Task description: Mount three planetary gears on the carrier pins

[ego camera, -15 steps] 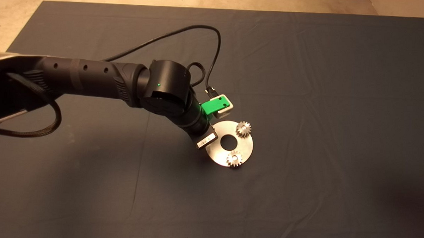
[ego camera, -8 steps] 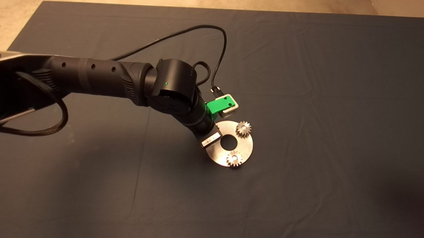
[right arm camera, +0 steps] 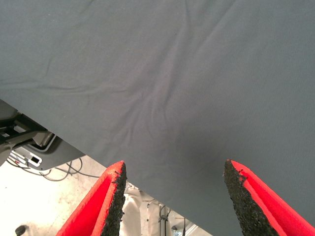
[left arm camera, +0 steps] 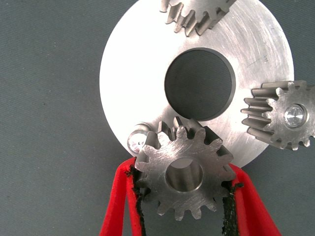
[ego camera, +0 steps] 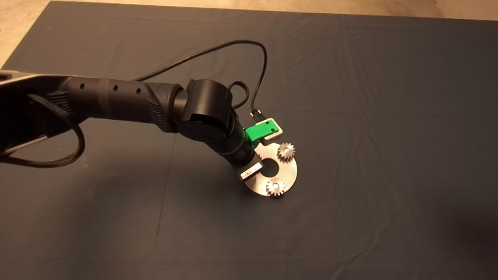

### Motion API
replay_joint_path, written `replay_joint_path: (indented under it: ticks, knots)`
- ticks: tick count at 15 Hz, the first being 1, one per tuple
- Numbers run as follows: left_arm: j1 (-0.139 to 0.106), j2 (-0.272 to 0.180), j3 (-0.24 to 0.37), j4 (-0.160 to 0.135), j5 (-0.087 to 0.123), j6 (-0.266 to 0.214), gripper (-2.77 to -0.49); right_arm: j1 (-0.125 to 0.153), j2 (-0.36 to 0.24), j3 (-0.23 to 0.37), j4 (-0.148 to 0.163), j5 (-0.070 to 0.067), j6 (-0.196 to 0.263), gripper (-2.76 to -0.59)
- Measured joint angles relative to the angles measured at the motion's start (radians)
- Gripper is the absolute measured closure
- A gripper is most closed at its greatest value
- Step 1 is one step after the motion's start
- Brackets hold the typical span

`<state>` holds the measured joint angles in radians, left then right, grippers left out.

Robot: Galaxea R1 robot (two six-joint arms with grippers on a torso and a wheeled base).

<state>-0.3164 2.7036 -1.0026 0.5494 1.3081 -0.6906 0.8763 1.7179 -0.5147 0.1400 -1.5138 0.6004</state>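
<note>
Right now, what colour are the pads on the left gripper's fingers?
Black, on red fingers; the left wrist view shows it best.

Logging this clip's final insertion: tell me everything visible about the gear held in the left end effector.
The small silvery toothed steel spur gear has a brushed face, a round central bore and straight teeth. It is clamped at opposite sides between the black pads of the left end effector and its red fingers. It sits over the edge of the flat shiny round metal disc, beside the one bare silvery pin, not yet on it.
</note>
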Motion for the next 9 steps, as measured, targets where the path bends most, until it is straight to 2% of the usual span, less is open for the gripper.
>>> replay_joint_path:
  ticks: [9]
  knots:
    - [0.001, 0.000, -0.033, 0.000, -0.006, 0.051, -0.60, 0.000, 0.000, -0.001, 0.000, -0.001, 0.000, -1.44]
